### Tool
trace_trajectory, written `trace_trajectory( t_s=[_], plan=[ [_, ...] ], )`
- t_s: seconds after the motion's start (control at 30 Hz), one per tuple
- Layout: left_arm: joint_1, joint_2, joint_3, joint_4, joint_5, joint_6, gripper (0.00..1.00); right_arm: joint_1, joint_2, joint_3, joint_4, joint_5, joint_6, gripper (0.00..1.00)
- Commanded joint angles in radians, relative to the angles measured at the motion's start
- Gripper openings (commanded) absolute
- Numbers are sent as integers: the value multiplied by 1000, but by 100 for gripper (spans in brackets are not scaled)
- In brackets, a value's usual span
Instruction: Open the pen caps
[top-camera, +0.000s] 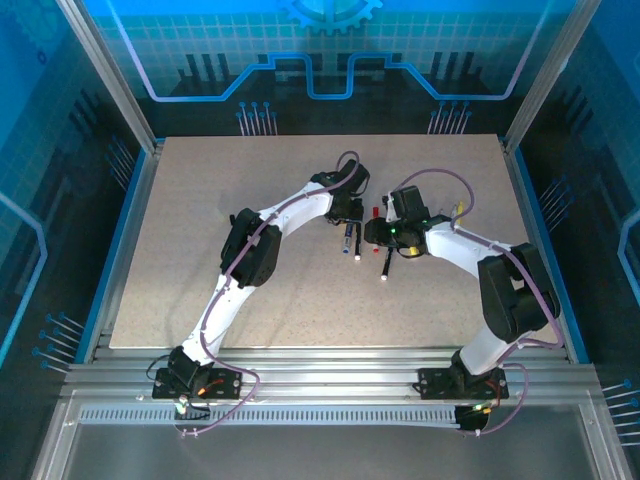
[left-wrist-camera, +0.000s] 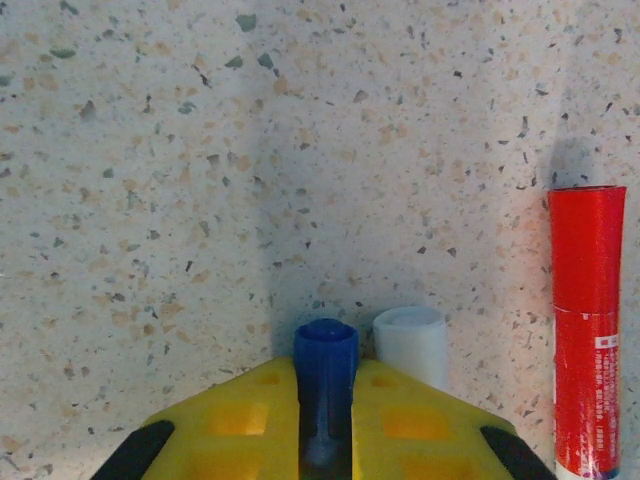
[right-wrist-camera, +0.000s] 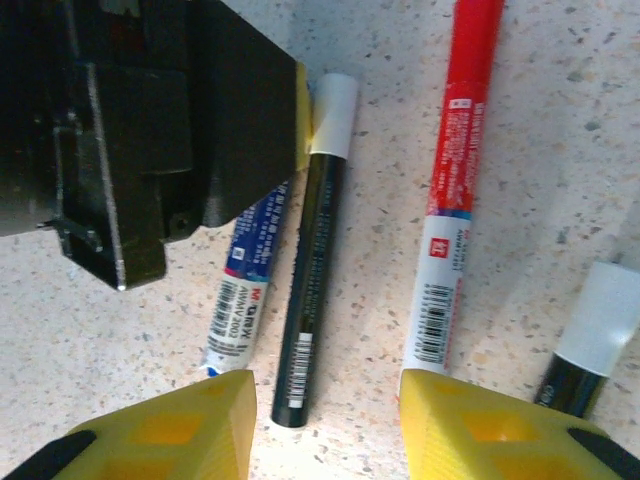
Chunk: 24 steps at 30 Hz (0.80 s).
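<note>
Blue pen (left-wrist-camera: 325, 352), pinched in the closed left claw (left-wrist-camera: 326, 400), is already uncapped. Right claw (right-wrist-camera: 327, 395) hangs open over the worktop (right-wrist-camera: 570, 150); white cap (right-wrist-camera: 335, 112) and red cap (left-wrist-camera: 587, 245) are still on.

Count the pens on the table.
4. A blue pen partly under the left gripper, a black pen beside it, a red pen next, and a second black pen at the right wrist view's right edge. Others may be hidden under the arms.
</note>
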Motion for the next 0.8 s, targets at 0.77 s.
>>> trace_trajectory(
  t_s=[0.77],
  plan=[
    [33,-328,-255,164,202,-82,0,75,42,-29,239,-251,145,54]
  ],
)
